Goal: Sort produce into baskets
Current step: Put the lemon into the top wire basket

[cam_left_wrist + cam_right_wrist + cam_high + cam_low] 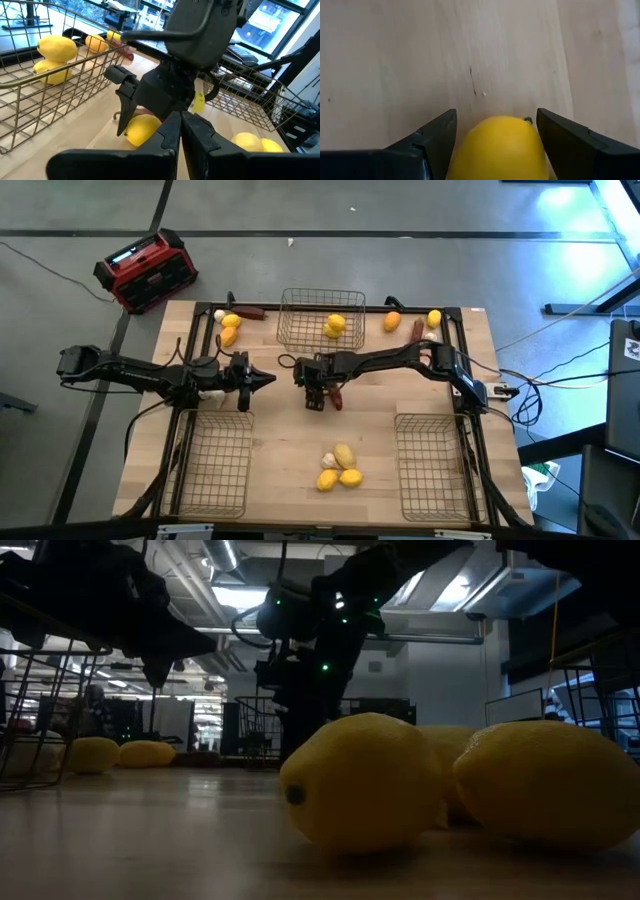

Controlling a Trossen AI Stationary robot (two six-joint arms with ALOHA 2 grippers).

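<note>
The right gripper (314,402) is seen at the middle of the table (280,450), pointed straight down, just in front of the far basket (320,320). Between its two spread fingers (437,142) a yellow lemon (499,147) is framed in the right wrist view; the fingers stand at either side of the fruit, but whether they press on it or merely bracket it cannot be told. A dark red chili (336,396) lies just beside this gripper on the board.

The left gripper (268,379) is clenched, its fingertips (172,132) pressed together with nothing between them, and it is held level, aimed at the right gripper from a short way off. In its wrist view the right gripper (150,105) is seen straight ahead with the lemon (142,129) under it.

In the far basket behind the right gripper, two yellow fruits (335,326) are contained. Nearer the front edge, well apart from both grippers, a cluster of yellow lemons (340,468) with a white garlic bulb (328,460) rests on the wood between the left front basket (212,465) and the right front basket (433,465). Orange and yellow fruits (230,328) lie at the far left corner, and more fruit (392,322) at the far right
</note>
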